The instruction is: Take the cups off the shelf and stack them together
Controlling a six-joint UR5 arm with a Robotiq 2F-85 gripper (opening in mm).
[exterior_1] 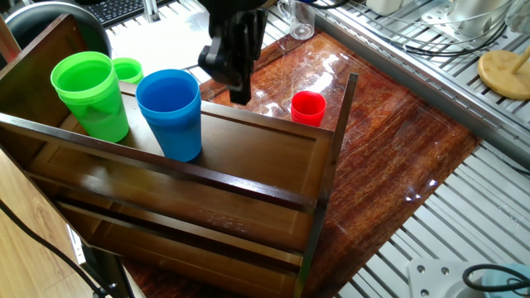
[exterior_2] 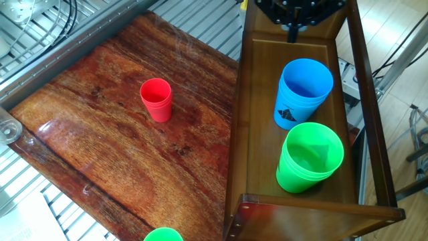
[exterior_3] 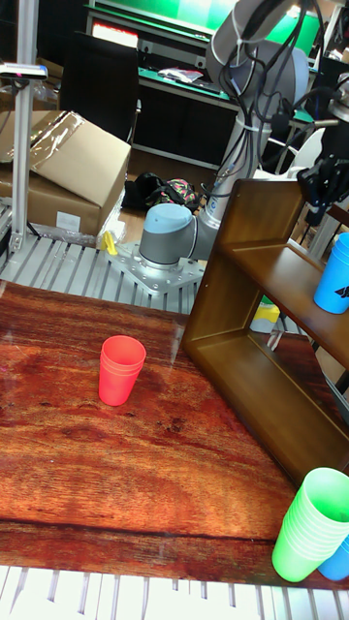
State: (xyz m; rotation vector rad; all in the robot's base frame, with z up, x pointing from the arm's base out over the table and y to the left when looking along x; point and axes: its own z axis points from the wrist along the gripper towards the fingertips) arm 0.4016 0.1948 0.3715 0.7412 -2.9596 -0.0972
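Two tall cups stand on the top board of the shelf: the blue cup near the middle of the board and the green cup just beside it toward the near end post, the two apart or barely touching. Between the blue cup and the far end of the board lies a stretch of bare wood, bounded by the thin front rail and the back rail. The red cup stands alone on the tabletop, well apart from the shelf's front edge, with open wood all round it. A tall stack of green cups sits beyond the shelf, partly hidden behind the tall green one and cut off at the bottom edge of the overhead picture.

The gripper hangs over the bare far end of the top board, pointing down, near the blue cup but not touching it. Its fingers look drawn close together into one dark tip, holding nothing. In the tall view it is a dark shape at the right edge, and the blue cup is cut off there.
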